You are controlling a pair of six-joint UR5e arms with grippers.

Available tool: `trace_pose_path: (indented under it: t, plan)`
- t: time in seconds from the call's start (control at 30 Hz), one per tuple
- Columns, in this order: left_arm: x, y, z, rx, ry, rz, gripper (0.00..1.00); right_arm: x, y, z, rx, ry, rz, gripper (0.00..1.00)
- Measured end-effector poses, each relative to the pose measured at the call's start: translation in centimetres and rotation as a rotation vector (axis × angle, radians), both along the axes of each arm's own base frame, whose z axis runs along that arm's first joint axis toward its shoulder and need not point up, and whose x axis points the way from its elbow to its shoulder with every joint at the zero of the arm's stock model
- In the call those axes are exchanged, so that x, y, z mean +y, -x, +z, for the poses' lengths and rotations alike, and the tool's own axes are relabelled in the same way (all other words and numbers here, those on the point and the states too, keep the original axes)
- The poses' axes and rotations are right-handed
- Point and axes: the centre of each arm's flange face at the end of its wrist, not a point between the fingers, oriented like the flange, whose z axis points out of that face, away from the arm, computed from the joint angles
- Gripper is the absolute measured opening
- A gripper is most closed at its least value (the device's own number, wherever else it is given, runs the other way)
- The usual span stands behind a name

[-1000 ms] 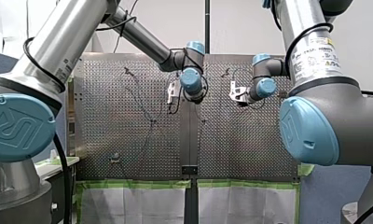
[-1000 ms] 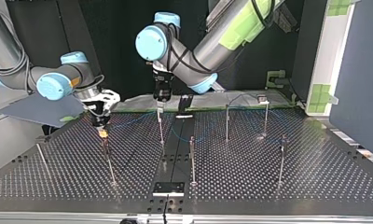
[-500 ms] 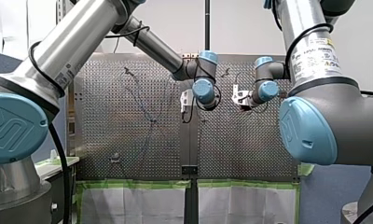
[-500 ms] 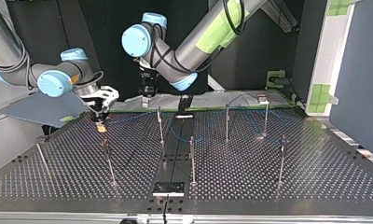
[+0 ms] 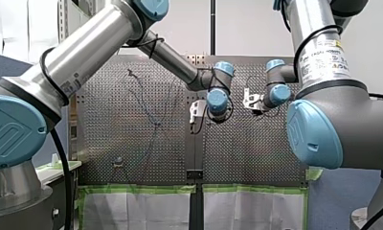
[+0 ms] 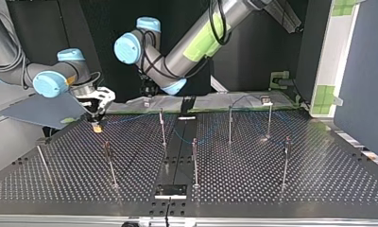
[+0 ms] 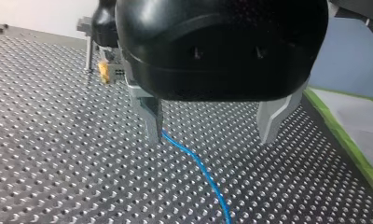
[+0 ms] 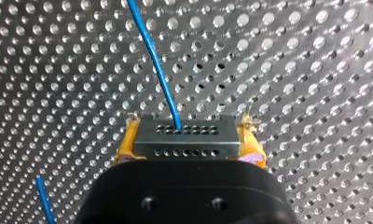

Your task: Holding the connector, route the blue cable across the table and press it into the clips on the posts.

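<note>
My right gripper (image 8: pixel 188 140) is shut on a grey metal connector (image 8: pixel 184 133), its yellow pads on both sides. The blue cable (image 8: pixel 152 51) leaves the connector and runs away over the perforated table. In the top view this gripper (image 6: pixel 97 126) hangs low over the table at the left rear. My left gripper (image 7: pixel 212 137) is open just above the table, and the blue cable (image 7: pixel 203 172) passes right beside one metal finger (image 7: pixel 154 121), untouched by the other. In the top view the left gripper (image 6: pixel 147 100) hovers at the back edge, just right of my right one.
Thin upright posts stand across the table: one (image 6: pixel 162 127) close to the grippers, others at the middle (image 6: pixel 194 161), right (image 6: pixel 286 161) and front left (image 6: pixel 109 163). A black plate (image 6: pixel 171 191) sits at the near edge. Green-taped sheets line the far edge.
My left arm has swung toward the top view's left and back, away from the near post and closer to my right gripper. My right gripper has shifted slightly left with the connector.
</note>
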Motion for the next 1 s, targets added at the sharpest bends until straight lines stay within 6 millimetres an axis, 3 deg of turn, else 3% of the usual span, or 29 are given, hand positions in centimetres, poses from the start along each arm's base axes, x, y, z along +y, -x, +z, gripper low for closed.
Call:
trace_pose_path:
  t: [0.5,1.0]
  plan:
    - [-3.2,-3.2,-3.5,-0.049,0.064,0.052,1.00,-0.2,0.3,-0.5,0.000,0.001,-0.006,0.00]
    - [-5.5,-5.7,-0.2,-0.151,0.172,0.099,1.00,-0.3,0.3,-0.6,-0.004,0.006,-0.005,0.00]
